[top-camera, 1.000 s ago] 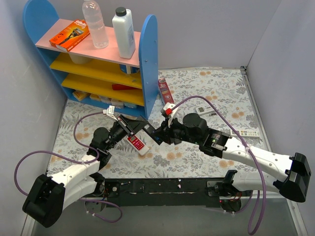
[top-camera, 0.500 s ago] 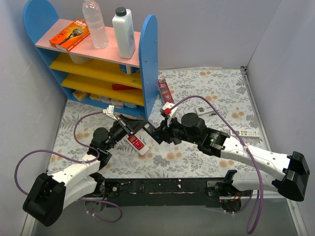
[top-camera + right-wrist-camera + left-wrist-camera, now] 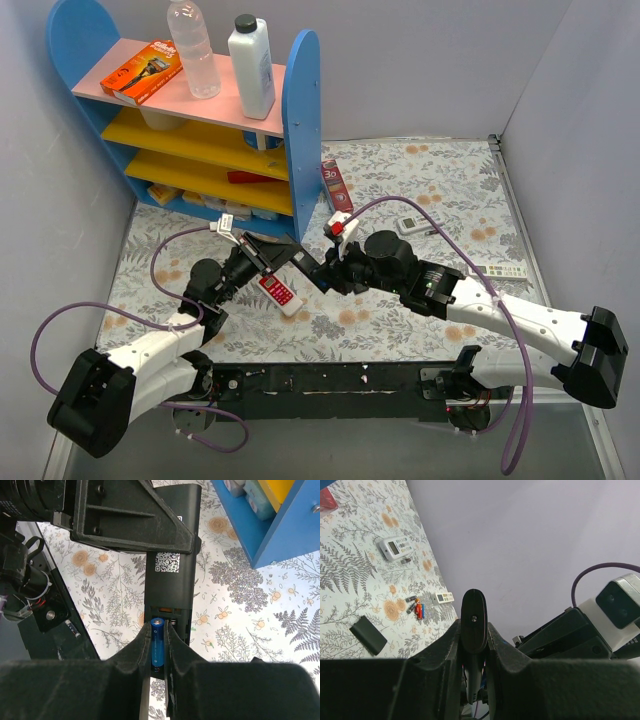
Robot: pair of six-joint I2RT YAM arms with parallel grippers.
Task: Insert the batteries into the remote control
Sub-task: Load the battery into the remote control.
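Floral cloth (image 3: 430,170) covers the table, with grey walls all round, and at the upper left of the overhead view we have the blue shelf unit (image 3: 303,100).

Moving right, the left gripper (image 3: 474,632) is clamped on the remote control (image 3: 170,587) and holds it up off the cloth near the middle of the overhead frame. Its wrist view shows the remote edge-on between the fingers. Just below, on the cloth, lies a red-and-white remote (image 3: 282,293), which is not our concern.

Now the action. The right gripper (image 3: 157,630) meets the remote from the right, pinched tight on a blue battery (image 3: 157,647). In the right wrist view the remote's back faces us. The open compartment (image 3: 172,617) sits at its lower end with a glint of metal contact inside. The battery's tip is right at the compartment's mouth, lined up along the remote.

We'd call this the insertion step for this cell, not yet seated. The next move calls for easing the cell down into its slot against the contact while the left arm holds steady, and only then letting go. We can't tell whether the polarity is right.

Further right, beside a small white remote (image 3: 503,272), the spare batteries (image 3: 416,608) lie clustered on the cloth. A flat black piece (image 3: 368,635), probably the cover, sits at the lower left of the left wrist frame.
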